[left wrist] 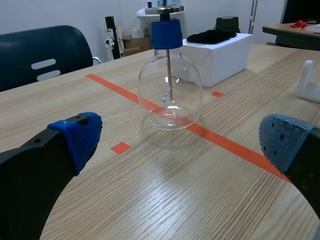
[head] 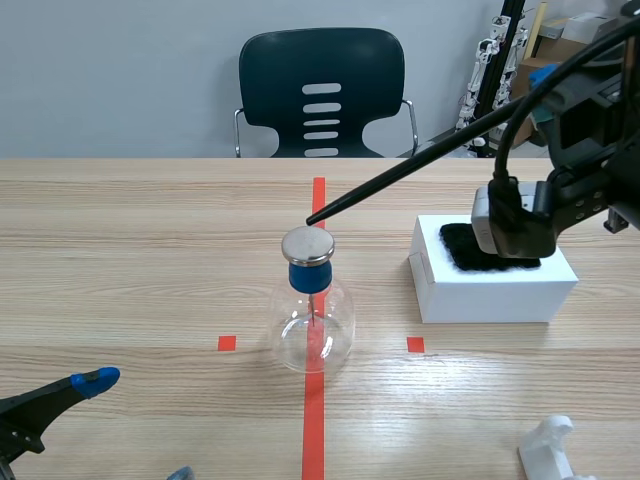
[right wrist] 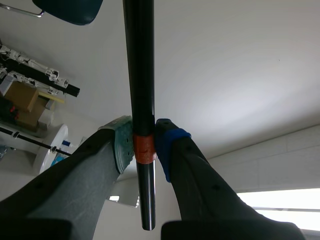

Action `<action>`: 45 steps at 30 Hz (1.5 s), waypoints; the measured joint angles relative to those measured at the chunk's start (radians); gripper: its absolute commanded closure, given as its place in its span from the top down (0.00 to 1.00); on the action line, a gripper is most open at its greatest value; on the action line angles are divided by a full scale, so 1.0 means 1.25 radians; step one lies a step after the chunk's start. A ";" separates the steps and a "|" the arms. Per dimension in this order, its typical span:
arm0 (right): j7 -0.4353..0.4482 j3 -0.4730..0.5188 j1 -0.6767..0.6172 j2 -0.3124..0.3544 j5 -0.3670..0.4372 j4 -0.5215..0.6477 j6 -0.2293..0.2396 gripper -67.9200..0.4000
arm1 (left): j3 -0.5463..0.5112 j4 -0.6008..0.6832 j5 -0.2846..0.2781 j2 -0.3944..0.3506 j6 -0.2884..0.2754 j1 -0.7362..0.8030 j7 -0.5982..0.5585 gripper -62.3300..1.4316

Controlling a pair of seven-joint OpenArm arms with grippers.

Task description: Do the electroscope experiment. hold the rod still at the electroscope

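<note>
The electroscope [head: 313,318] is a clear glass flask with a blue stopper and a round metal cap [head: 307,245], standing on the red tape line at mid-table. A long black rod [head: 400,175] slants down from the upper right, its tip just above the cap's far edge. In the right wrist view my right gripper [right wrist: 144,145] is shut on the rod [right wrist: 139,75] at an orange band. My left gripper [left wrist: 180,140] rests open low at the near left, with the flask [left wrist: 170,90] ahead of it.
A white box [head: 492,272] with a black cloth [head: 470,250] on top sits right of the flask. A white plastic piece [head: 555,448] lies at the near right. A dark chair [head: 322,92] stands behind the table.
</note>
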 measured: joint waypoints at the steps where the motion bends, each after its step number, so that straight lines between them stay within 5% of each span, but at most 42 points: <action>1: 0.001 0.000 0.001 -0.001 0.000 0.000 0.002 0.02 | 0.000 0.000 0.000 0.000 0.000 0.000 0.000 1.00; 45: -0.002 -0.015 0.001 -0.001 0.000 0.000 0.013 0.02 | 0.000 0.000 0.000 0.000 0.000 0.000 0.000 1.00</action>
